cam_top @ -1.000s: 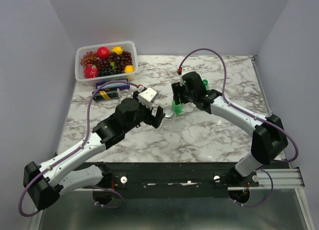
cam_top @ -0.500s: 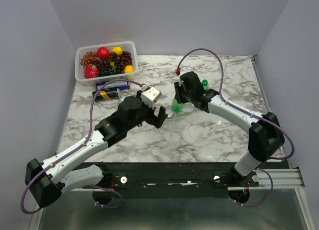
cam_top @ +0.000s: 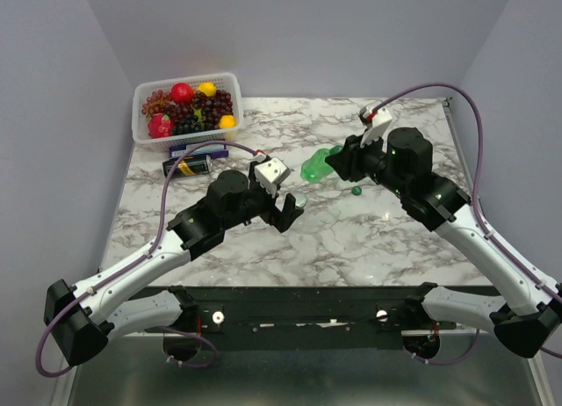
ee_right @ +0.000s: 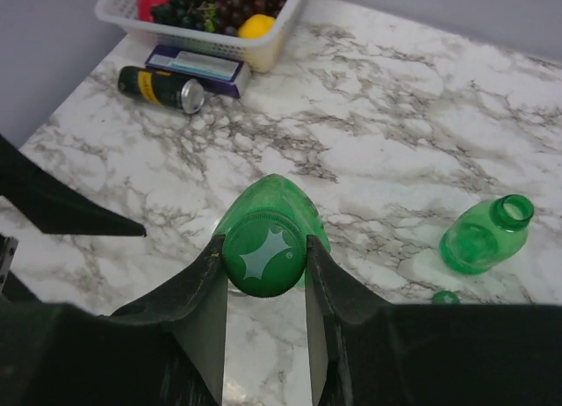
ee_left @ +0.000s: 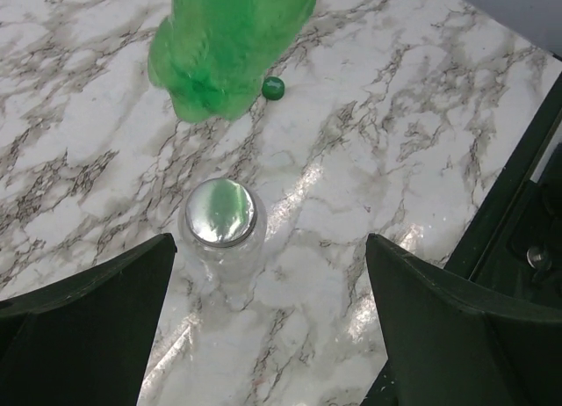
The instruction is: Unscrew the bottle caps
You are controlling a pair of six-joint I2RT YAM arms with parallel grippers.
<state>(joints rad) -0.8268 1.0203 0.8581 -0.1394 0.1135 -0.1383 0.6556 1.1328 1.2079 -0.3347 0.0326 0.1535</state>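
Note:
My right gripper (ee_right: 263, 250) is shut on the dark green cap (ee_right: 263, 257) of a translucent green bottle (ee_right: 283, 198). That bottle (cam_top: 316, 165) hangs tilted above the table's middle, off the right gripper (cam_top: 335, 163). A second green bottle (ee_right: 486, 239) stands uncapped on the table, and a loose green cap (ee_right: 445, 297) lies near it; the same cap (cam_top: 356, 192) shows from above. A squat clear bottle (ee_left: 219, 248) stands capped with a silvery cap (ee_left: 221, 213). My left gripper (ee_left: 272, 327) hovers over it, open, the bottle near its left finger.
A white basket (cam_top: 149, 135) of fruit stands at the back left. In front of it lie a blue box (cam_top: 198, 149) and a dark can with a yellow label (cam_top: 189, 166). The table's black front rail (cam_top: 351, 300) runs along the near edge.
The right gripper closed on the green bottle's cap, lifted the bottle off the table and swung back to the right, tipping it. The left gripper edged right toward the clear bottle.

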